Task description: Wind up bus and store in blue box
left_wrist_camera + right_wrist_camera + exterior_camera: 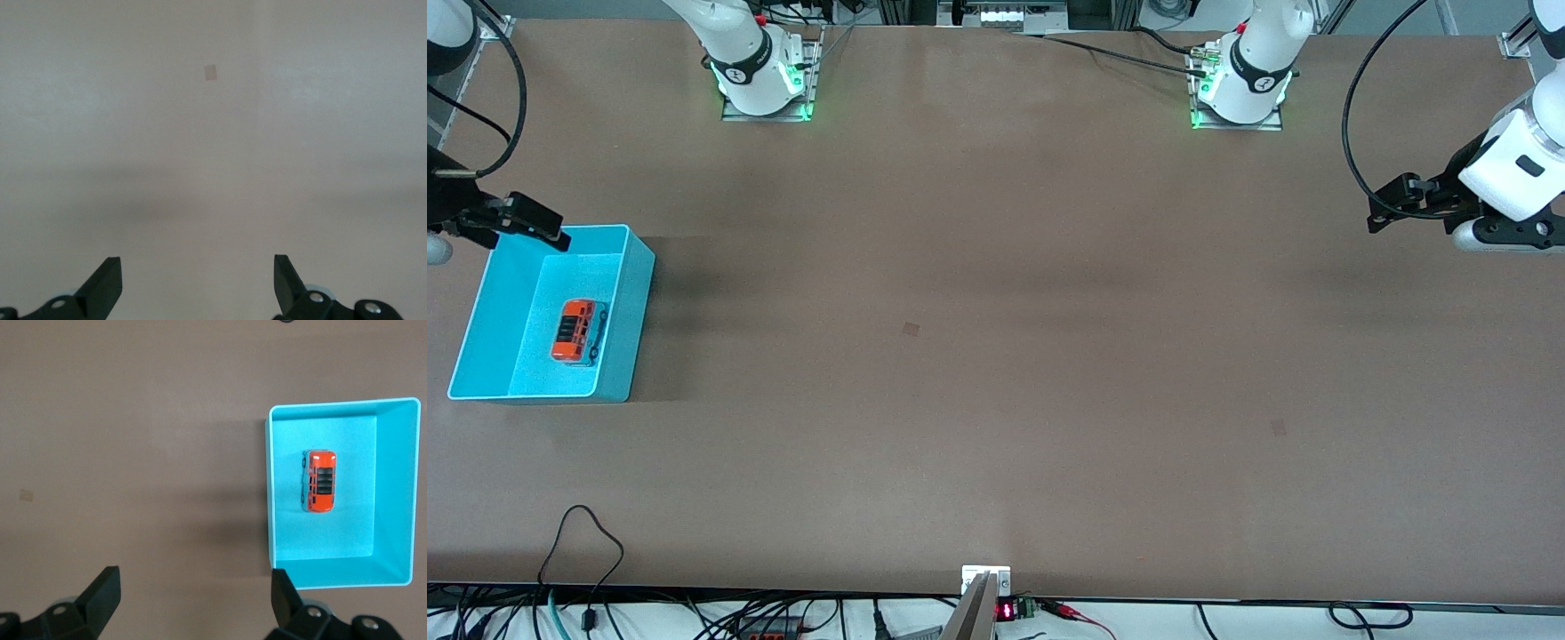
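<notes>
**Bus stowed, both claws clear**

Sits in the blue box [637, 267], the bus [576, 332], upright on its wheels, roughly mid-floor and apart from every wall. Looks settled on the floor with room all round, which fits a drop from above. Whether the spring was wound cannot be told. Judged from this layout, the storing step appears done.

Stands at the right arm's end of the worktop [996, 356], the box, with nothing else on the brown surface but 2 faint marks.

Hangs over the box's farther corner at the frame's edge, the right claw [532, 220]; seen from the right wrist, the right claw [193, 597] spread wide and empty, bus [319, 481] and box [393, 493] both below it. Probably placed there for a clear look down while pulling away.

Waits high over the left arm's end of the worktop, the left claw [197, 283], fingers parted, gripping nothing, only bare surface beneath. Kept well apart from the box, likely to stay out of the way.
</notes>
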